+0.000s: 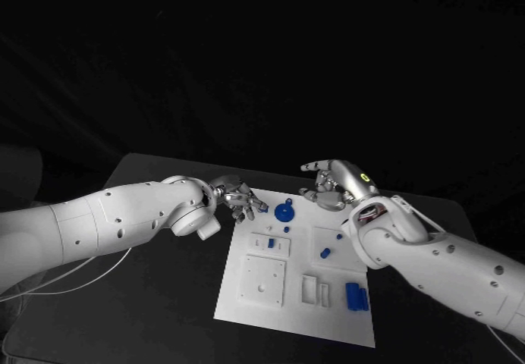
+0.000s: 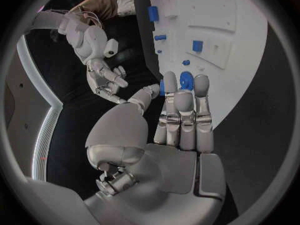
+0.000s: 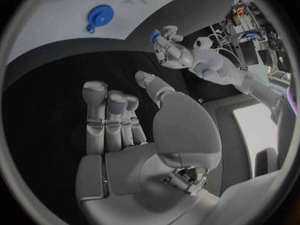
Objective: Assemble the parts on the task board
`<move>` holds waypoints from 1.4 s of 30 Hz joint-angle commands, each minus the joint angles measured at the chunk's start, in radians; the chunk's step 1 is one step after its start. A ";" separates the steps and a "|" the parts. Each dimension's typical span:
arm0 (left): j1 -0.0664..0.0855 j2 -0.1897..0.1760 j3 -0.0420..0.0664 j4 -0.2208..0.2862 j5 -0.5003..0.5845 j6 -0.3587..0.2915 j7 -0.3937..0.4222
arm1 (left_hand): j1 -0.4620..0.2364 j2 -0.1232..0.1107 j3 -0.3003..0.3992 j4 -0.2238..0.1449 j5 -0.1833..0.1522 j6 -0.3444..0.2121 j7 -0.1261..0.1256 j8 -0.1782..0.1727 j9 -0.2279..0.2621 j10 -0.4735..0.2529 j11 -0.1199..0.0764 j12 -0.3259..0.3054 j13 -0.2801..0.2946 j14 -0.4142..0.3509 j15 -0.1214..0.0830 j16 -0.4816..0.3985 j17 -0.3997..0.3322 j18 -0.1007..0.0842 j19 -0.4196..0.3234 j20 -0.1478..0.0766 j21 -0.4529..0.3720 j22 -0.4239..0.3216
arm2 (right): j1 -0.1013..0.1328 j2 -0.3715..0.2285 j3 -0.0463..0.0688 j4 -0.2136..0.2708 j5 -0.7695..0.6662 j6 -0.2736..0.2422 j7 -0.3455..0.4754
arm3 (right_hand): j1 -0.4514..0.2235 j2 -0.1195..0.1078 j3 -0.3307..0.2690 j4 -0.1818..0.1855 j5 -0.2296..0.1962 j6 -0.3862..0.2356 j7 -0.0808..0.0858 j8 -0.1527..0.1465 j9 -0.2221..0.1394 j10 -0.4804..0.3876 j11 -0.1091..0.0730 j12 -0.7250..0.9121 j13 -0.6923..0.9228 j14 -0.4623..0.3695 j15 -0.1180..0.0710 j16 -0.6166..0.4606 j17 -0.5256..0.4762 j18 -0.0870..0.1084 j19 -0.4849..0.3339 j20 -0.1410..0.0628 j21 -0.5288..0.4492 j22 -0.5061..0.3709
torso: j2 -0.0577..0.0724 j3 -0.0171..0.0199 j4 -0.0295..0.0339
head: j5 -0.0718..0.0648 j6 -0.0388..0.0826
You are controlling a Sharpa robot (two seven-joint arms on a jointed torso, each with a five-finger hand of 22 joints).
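The white task board (image 1: 262, 303) lies in the middle of the black table. A round blue part (image 1: 284, 211) sits near its far edge, with a small blue piece (image 1: 287, 227) just before it. Another blue part (image 1: 325, 252) stands mid-board, and two blue blocks (image 1: 354, 296) lie at the near right. My left hand (image 1: 240, 201) hovers at the board's far left corner. It pinches a small blue part (image 3: 155, 35) between thumb and fingertip, also seen as the small blue part (image 2: 162, 88) beside the round one (image 2: 186, 80). My right hand (image 1: 334, 184) hangs over the board's far edge, fingers apart, holding nothing.
White raised blocks (image 1: 264, 280) and slotted fixtures (image 1: 314, 290) stand on the board's near half. Pale cables (image 1: 66, 280) trail over the table's left side under my left arm. Bare black table surrounds the board.
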 commanded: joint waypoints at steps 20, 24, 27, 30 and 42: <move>-0.068 0.043 -0.068 0.030 -0.311 -0.237 -0.273 | -0.004 -0.041 0.047 -0.050 0.021 0.133 -0.092 -0.002 0.006 0.044 -0.021 0.128 0.060 0.060 -0.019 0.031 0.048 -0.006 0.029 -0.022 0.037 0.019 | 0.080 -0.047 0.105 -0.237 0.689 0.188 0.350 | -0.024 0.104 -0.133 -0.025 0.042 0.104 0.004 -0.001 0.006 -0.104 0.016 -0.356 -0.449 -0.088 0.030 -0.522 -0.375 0.004 -0.108 0.038 -0.561 -0.394 | -0.080 0.0528 -0.0273 | 0.030 -0.068; -0.081 0.055 -0.070 0.024 -0.343 -0.256 -0.300 | -0.002 -0.049 0.050 -0.040 0.026 0.143 -0.095 -0.002 0.025 0.044 -0.022 0.148 0.064 0.070 -0.020 0.040 0.087 -0.006 0.032 -0.022 0.039 0.019 | 0.087 -0.028 0.106 -0.278 0.708 0.189 0.367 | -0.026 0.112 -0.123 -0.031 0.049 0.116 0.007 0.000 0.006 -0.057 0.028 -0.538 -0.665 -0.090 0.056 -0.694 -0.499 -0.002 -0.172 0.062 -0.562 -0.588 | -0.084 0.0564 -0.0263 | 0.030 -0.078; -0.090 0.062 -0.070 0.019 -0.351 -0.251 -0.303 | -0.004 -0.055 0.050 -0.039 0.032 0.152 -0.098 -0.002 0.036 0.044 -0.023 0.169 0.070 0.078 -0.022 0.047 0.110 -0.005 0.036 -0.024 0.042 0.019 | 0.091 -0.013 0.106 -0.304 0.724 0.191 0.377 | -0.032 0.116 -0.119 -0.036 0.048 0.121 0.009 0.000 0.006 0.040 0.039 -0.728 -0.893 -0.061 0.074 -0.819 -0.619 0.004 -0.202 0.085 -0.553 -0.756 | -0.085 0.0585 -0.0254 | 0.029 -0.085; -0.100 0.069 -0.070 0.012 -0.357 -0.246 -0.304 | -0.001 -0.060 0.052 -0.036 0.034 0.154 -0.099 -0.002 0.049 0.045 -0.023 0.173 0.069 0.079 -0.022 0.044 0.121 -0.005 0.036 -0.023 0.042 0.019 | 0.093 -0.003 0.106 -0.324 0.730 0.193 0.383 | -0.034 0.118 -0.124 -0.037 0.051 0.120 0.011 0.000 0.006 0.061 0.045 -0.775 -0.959 -0.054 0.081 -0.858 -0.662 0.002 -0.207 0.091 -0.556 -0.831 | -0.087 0.0585 -0.0242 | 0.021 -0.091; -0.136 0.095 -0.070 -0.028 -0.371 -0.270 -0.310 | 0.002 -0.070 0.053 -0.034 0.040 0.173 -0.107 -0.002 0.097 0.046 -0.027 0.214 0.087 0.099 -0.023 0.059 0.177 -0.001 0.040 -0.022 0.053 0.019 | 0.096 0.012 0.106 -0.357 0.735 0.197 0.388 | -0.031 0.125 -0.152 -0.050 0.060 0.116 0.012 0.000 0.006 0.098 0.046 -0.825 -1.023 -0.036 0.082 -0.861 -0.767 -0.003 -0.168 0.089 -0.525 -1.094 | -0.081 0.0551 -0.0266 | 0.022 -0.099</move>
